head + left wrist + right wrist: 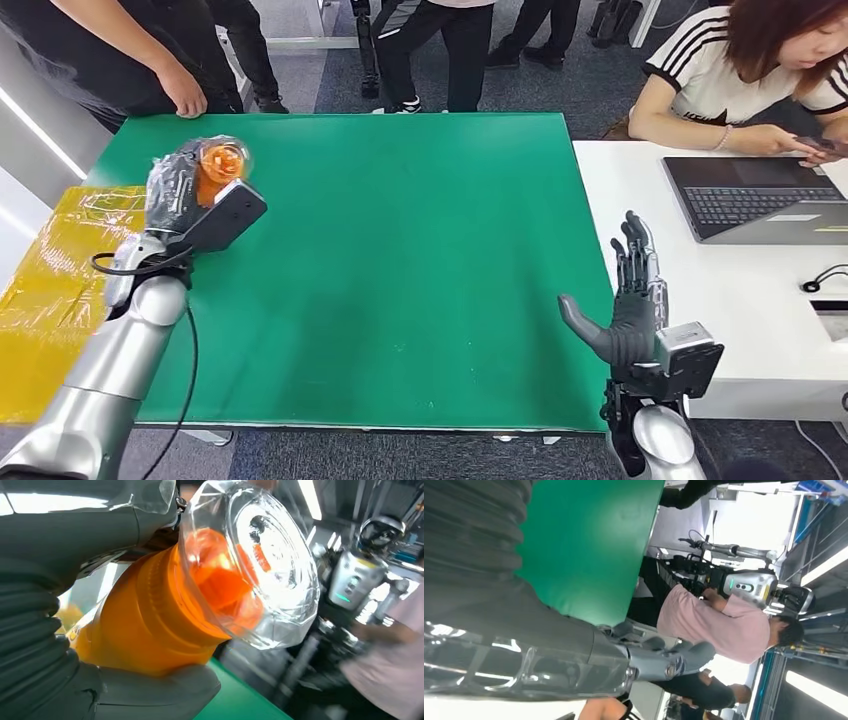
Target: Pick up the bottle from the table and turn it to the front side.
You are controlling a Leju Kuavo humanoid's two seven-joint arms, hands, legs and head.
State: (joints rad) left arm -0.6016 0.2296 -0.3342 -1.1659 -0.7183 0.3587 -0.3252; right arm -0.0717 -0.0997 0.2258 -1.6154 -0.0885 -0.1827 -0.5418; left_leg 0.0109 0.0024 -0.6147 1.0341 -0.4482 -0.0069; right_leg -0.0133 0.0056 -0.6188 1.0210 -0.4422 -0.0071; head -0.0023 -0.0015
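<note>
Gripping the orange bottle (150,625) aloft, left hand (178,190) is done picking; turning is remaining; right hand (632,300) is hovering open.

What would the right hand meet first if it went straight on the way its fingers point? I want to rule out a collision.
Probably nothing close: the right hand points along the green mat's right edge, open table ahead; depth unclear.

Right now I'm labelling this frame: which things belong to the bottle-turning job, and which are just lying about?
Job: orange bottle with clear cap, held by left hand; green table.
Lying about: laptop, yellow sheet, white table; right hand idle.
</note>
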